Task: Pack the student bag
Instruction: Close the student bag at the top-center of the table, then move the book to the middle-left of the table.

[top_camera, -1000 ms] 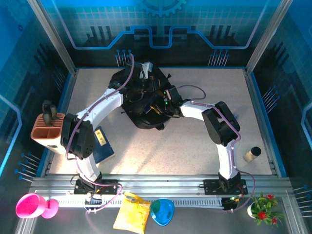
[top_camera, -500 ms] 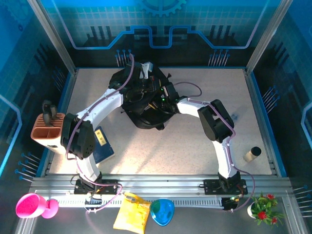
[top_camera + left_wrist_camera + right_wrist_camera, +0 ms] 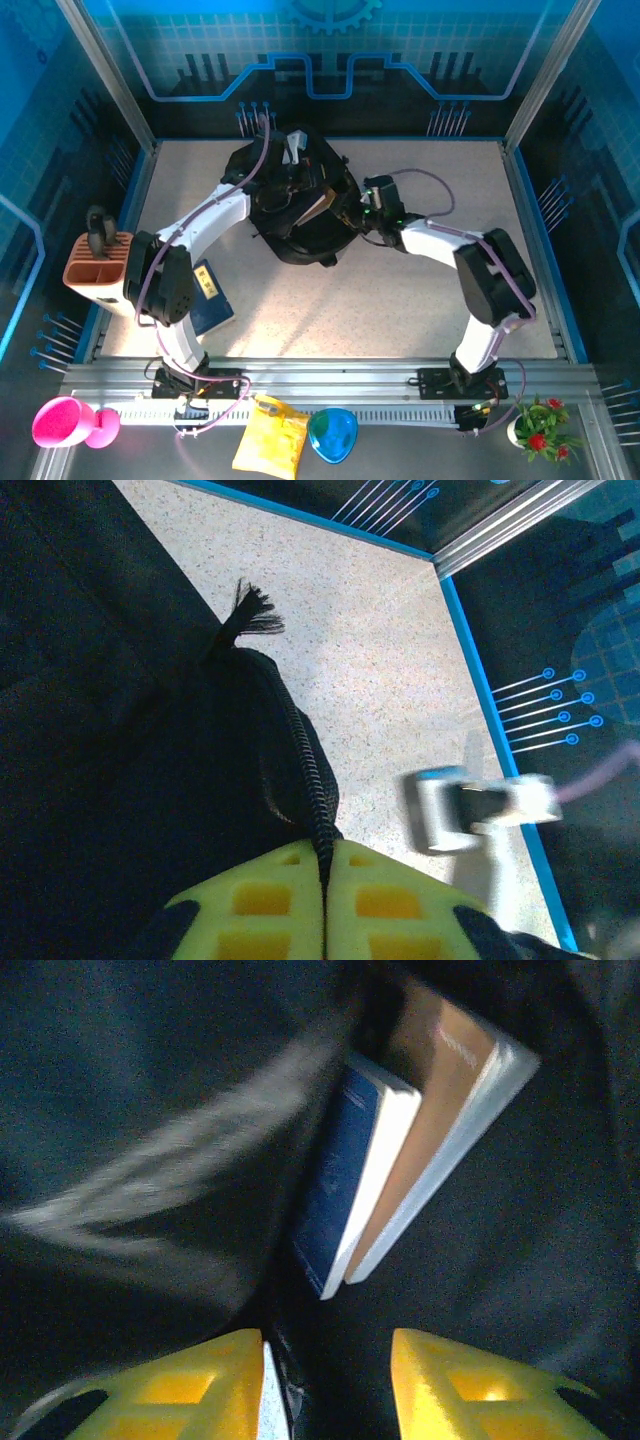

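Now the right fingers [image 3: 470, 1385] have backed off the student bag [image 3: 300, 245].

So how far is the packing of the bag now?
Done: a blue book and a brown book are inside the student bag. In hand: the left gripper pinches its zipper edge, the right gripper is open at the mouth. Left: a third book lies on the table.

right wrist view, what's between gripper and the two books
Just black fabric of the student bag separates the right gripper from the blue book and brown book in the right wrist view.
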`<state>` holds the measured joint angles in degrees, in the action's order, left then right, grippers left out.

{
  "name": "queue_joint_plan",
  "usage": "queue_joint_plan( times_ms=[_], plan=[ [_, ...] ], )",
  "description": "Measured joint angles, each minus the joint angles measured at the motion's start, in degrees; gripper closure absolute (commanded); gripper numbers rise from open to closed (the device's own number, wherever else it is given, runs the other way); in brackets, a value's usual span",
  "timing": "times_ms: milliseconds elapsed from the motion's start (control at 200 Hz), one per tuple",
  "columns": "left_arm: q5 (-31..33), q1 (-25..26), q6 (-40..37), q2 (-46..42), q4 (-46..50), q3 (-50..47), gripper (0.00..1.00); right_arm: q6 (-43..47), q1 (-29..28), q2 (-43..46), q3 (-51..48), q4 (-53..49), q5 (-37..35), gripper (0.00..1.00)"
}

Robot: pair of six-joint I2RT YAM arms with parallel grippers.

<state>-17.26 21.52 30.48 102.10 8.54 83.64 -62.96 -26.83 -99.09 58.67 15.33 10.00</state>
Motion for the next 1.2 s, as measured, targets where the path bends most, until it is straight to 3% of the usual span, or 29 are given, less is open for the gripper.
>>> queue_joint_plan(
  times_ms=[170, 385, 600, 765, 996, 1196],
  plan=[
    [-1.5, 0.0, 1.8, 0.0, 0.2, -1.3, 0.48, 5.3, 3.2, 9.6, -3.6, -3.8, -5.8, 0.39],
    [-2.8, 0.0, 4.8, -2.2, 3.0, -7.5, 0.36, 14.2, 5.5, 12.1, -3.1, -12.1, -11.6, 0.2],
    [5.5, -2.8, 5.7, -11.4, 11.7, -19.1, 0.19, 20.0, 5.5, 10.3, -0.5, -17.0, -12.3, 0.0],
    [13.4, -4.3, 7.0, -19.1, 17.8, -26.9, 0.02, 23.0, 5.5, 8.2, 1.0, -17.0, -10.7, 0.0],
    [23.0, -7.9, 11.2, -27.4, 25.0, -37.9, 0.01, 23.6, 5.5, 4.8, 3.4, -16.5, -7.8, 0.0],
    [25.6, -12.1, 14.3, -29.8, 27.2, -44.9, 0.02, 23.4, 5.5, 3.2, 4.1, -15.6, -5.1, 0.0]
  ],
)
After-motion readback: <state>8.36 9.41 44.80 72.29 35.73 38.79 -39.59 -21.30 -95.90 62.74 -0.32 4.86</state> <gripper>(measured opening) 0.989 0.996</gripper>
